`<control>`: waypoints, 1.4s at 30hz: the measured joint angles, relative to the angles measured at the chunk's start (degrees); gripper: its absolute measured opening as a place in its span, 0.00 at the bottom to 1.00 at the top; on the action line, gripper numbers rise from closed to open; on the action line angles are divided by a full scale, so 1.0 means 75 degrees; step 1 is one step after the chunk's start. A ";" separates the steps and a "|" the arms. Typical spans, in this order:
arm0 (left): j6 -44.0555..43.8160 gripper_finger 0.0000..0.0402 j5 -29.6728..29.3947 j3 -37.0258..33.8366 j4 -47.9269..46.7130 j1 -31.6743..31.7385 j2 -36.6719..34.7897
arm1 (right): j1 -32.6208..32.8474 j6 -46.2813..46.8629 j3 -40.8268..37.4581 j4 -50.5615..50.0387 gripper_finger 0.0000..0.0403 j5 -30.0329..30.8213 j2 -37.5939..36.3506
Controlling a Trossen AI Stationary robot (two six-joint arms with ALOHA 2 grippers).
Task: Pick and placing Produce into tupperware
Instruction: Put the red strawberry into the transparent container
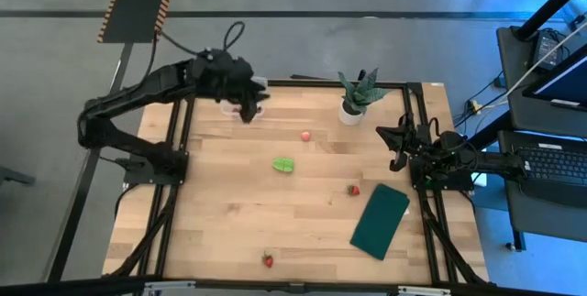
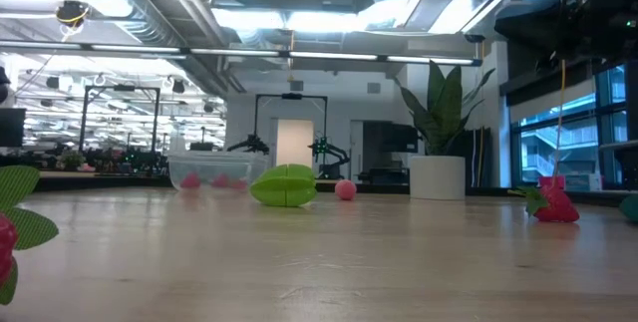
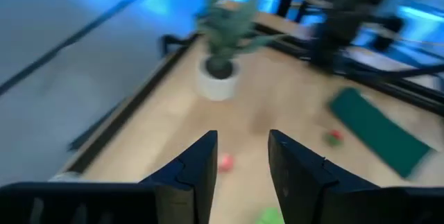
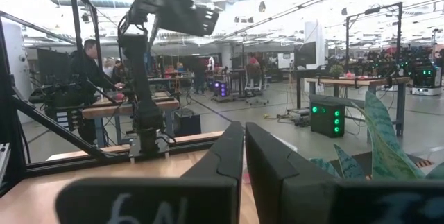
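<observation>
The clear tupperware stands at the table's far left with pink-red pieces inside. In the high view my left gripper hangs above it and hides most of it. In its wrist view that gripper is open with nothing between the fingers. The green lumpy piece and the pink round fruit lie mid-table. One strawberry lies toward the right and another near the front edge. My right gripper waits shut at the right edge.
A potted spiky plant stands at the far edge, right of centre. A flat dark green rectangle lies at the right front. Black frame rails run along both sides of the wooden top.
</observation>
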 joint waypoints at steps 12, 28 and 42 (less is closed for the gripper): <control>-0.0058 0.63 0.0641 0.0003 -0.0177 -0.2536 0.0488 | 0.0000 0.0012 0.0001 0.0003 0.05 0.0003 -0.0001; -0.0816 0.76 0.0872 0.0003 -0.0260 -0.4702 0.1961 | 0.0000 0.0022 0.0001 0.0061 0.05 0.0003 -0.0001; -0.1035 0.74 0.1308 0.0000 -0.0242 -0.6174 0.3972 | 0.0000 0.0188 -0.0001 -0.0020 0.05 0.0006 -0.0001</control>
